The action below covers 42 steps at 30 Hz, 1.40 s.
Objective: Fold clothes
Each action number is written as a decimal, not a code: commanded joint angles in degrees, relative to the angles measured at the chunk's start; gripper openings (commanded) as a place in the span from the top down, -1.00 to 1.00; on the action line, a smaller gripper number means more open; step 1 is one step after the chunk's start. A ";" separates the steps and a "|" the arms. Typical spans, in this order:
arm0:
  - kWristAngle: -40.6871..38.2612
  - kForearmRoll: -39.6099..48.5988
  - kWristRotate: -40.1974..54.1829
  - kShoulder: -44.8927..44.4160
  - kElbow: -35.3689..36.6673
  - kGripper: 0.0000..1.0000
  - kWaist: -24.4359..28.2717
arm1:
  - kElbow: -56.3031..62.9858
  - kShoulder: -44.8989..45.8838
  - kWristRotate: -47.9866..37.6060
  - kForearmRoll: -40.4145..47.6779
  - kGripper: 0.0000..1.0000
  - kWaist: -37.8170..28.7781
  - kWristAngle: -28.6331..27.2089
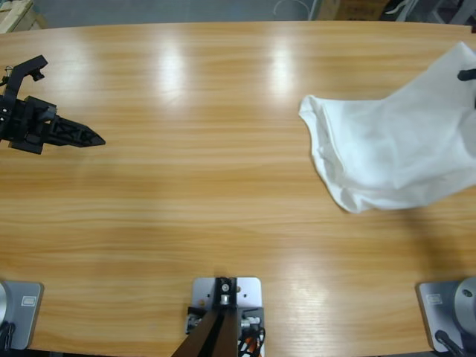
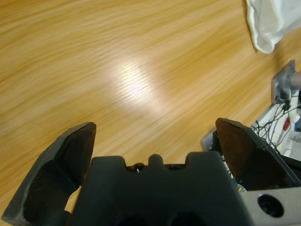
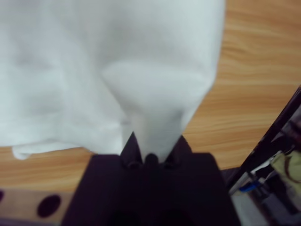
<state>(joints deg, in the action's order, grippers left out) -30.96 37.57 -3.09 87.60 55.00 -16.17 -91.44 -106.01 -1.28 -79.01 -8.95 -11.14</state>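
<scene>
No legible markings found.
I read no text, label, brand or number on my T-shirt (image 1: 394, 145), the table (image 1: 208, 193), or anything else in view.

The table (image 1: 223, 193) is a long wooden surface with lengthwise grain, and bright patches of light reflect near its far edge. Beyond the far edge, a grey floor (image 1: 149, 11) is visible. A light wooden object (image 1: 13, 13) lies past the far left corner.
</scene>
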 commanded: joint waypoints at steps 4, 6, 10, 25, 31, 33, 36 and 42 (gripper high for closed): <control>-0.86 -0.57 0.80 0.47 -1.02 -0.98 -0.27 | -0.58 -6.80 -5.14 -0.89 1.00 -14.57 -0.67; -0.86 -0.57 0.80 0.38 -1.04 -0.98 -0.27 | -0.74 -7.84 -5.89 -0.89 1.00 -16.34 -0.21; -0.86 -0.57 0.80 0.38 -1.04 -0.98 -0.27 | -1.74 -9.74 -7.33 -0.89 1.00 -19.28 0.89; -0.86 -0.55 0.89 0.47 -1.04 -0.98 -0.27 | -13.91 -13.03 -11.11 -2.56 0.97 -23.97 7.27; -0.86 -0.57 0.87 0.42 -1.04 -0.98 -0.27 | -13.68 -15.28 -12.24 -3.52 -0.42 -25.73 9.14; -0.86 -0.55 0.89 0.38 -1.04 -0.98 -0.27 | -13.75 -15.10 -13.05 -3.52 -0.59 -26.63 9.26; -0.86 -0.57 0.87 0.33 -1.04 -0.98 -0.27 | -13.68 -15.88 -14.33 -3.52 -0.88 -28.53 9.80; -0.86 -0.57 0.89 0.29 -1.04 -0.98 -0.27 | -13.77 -17.14 -17.62 -3.38 -0.89 -33.29 11.69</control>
<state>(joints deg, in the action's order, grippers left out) -30.98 37.55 -3.09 87.60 55.00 -16.17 -105.63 -119.03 -15.70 -81.88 -37.77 -1.95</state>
